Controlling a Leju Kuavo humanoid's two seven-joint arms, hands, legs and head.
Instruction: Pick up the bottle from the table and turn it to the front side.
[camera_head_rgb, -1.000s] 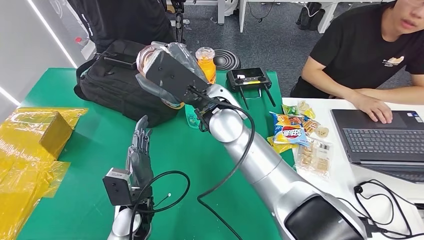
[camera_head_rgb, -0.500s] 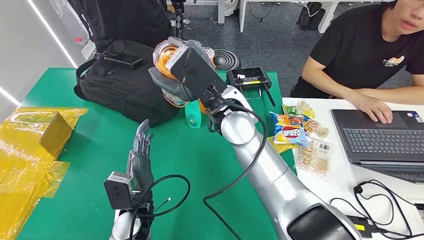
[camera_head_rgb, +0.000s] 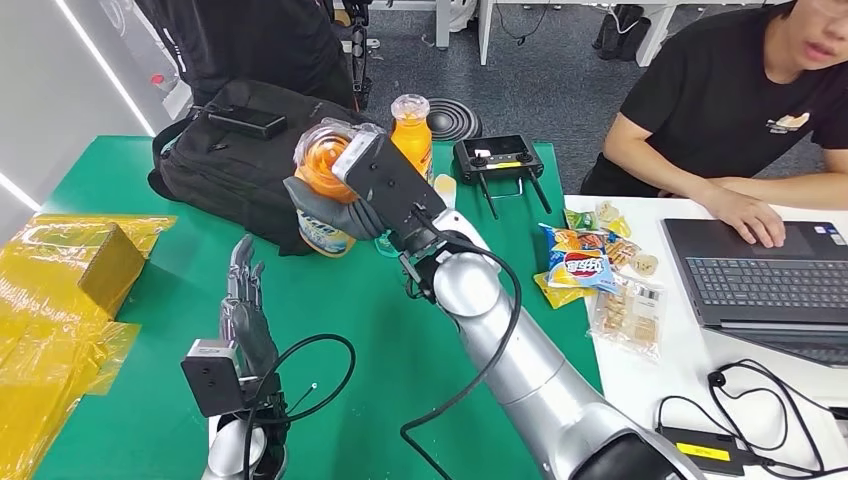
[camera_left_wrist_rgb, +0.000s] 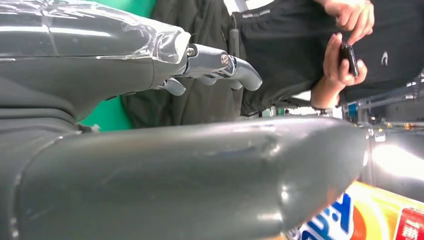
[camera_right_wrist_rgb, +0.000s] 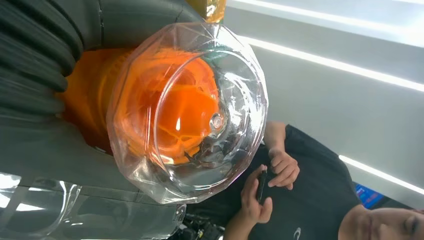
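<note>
The robot's right hand (camera_head_rgb: 335, 205) grips an orange bottle (camera_head_rgb: 322, 190) by its upper part, thumb and fingers wrapped around it, and holds it above the green table (camera_head_rgb: 400, 330), in front of a black backpack (camera_head_rgb: 235, 160). The bottle stands nearly upright, its clear faceted cap (camera_right_wrist_rgb: 187, 107) uppermost and its blue-and-yellow label (camera_head_rgb: 322, 236) facing the camera in the head view (the right wrist view looks straight onto the cap, with orange showing through it). The left hand (camera_head_rgb: 243, 305) holds nothing; it stands over the table nearer the robot, fingers straight and pointing away from it, well apart from the bottle. A second orange bottle (camera_head_rgb: 412, 128) stands on the table behind the right hand, near the far edge, and beside it lies a black remote controller (camera_head_rgb: 497, 158). A small green item next to the right wrist is partly hidden. Yellow bags (camera_head_rgb: 60, 300) are heaped along the table's left side. To the right, on a white desk (camera_head_rgb: 650, 390), lie snack packets (camera_head_rgb: 590, 265) and an open laptop (camera_head_rgb: 765, 285), where a person in a black T-shirt (camera_head_rgb: 730, 100) sits with one hand by the keyboard. Another person in black (camera_right_wrist_rgb: 305, 200) stands behind the backpack, holding a phone in both hands.
</note>
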